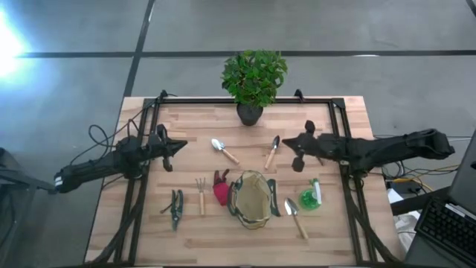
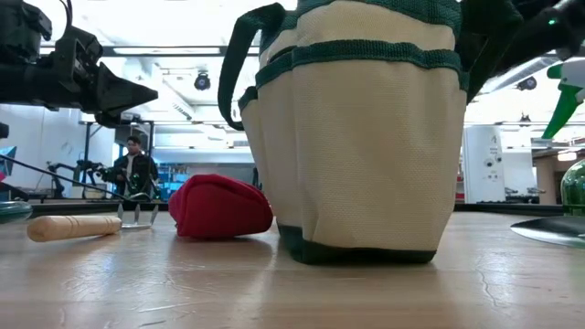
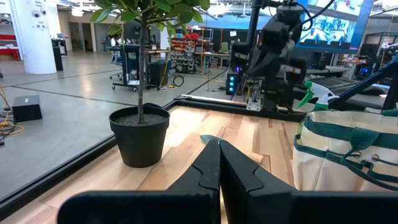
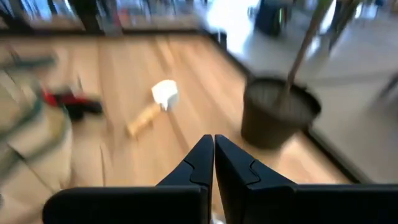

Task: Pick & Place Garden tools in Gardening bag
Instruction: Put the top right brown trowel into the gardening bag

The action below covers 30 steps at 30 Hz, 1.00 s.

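Above the surface (image 1: 149, 231), both hands, left hand (image 1: 181, 146) and right hand (image 1: 288, 140), hover pressed together, empty; tools lie around the bag (image 1: 251, 199).

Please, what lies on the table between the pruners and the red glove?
In the high view, a small wooden-handled fork lies between the pruners and the red glove, touching neither. Otherwise that stretch of table is bare.

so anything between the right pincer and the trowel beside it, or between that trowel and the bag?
Nothing visible. In the high view the right pincer, shut, sits right beside the dark-bladed trowel with bare table between them. From the trowel to the gardening bag there's only open wood; the potted plant stands behind, off that line.
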Motion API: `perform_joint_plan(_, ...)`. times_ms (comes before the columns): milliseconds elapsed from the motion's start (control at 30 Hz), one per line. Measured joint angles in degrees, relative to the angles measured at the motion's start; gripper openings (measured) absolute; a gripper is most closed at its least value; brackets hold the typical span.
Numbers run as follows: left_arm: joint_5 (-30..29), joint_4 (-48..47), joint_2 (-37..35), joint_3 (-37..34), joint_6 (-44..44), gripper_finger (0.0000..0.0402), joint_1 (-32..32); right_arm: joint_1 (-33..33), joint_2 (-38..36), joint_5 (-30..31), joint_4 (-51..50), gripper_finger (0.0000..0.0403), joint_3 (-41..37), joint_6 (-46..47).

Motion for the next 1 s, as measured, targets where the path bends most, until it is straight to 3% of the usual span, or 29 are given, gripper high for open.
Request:
perform_joint_plan(200,0.01,0.00,-0.02,0.00,0.00,0.0003,0.00,-2.67,7.55,-0.33,-15.67,0.0008,9.12,2.57)
perform_joint_plan(467,0.01,0.00,0.00,0.00,0.00,0.0003,0.00,-7.52,20.29,-9.60,-32.48,0.0040,22.22,-8.56)
perform_joint_plan(600,0.01,0.00,-0.02,0.00,0.00,0.0003,0.00,-8.53,25.99,-13.77,-33.17,0.0079,24.77,-16.23)
perform_joint_plan(1000,0.01,0.01,0.14,0.00,0.00,0.0003,0.00,-8.45,38.69,-14.09,-32.98,0.0152,25.75,-34.25)
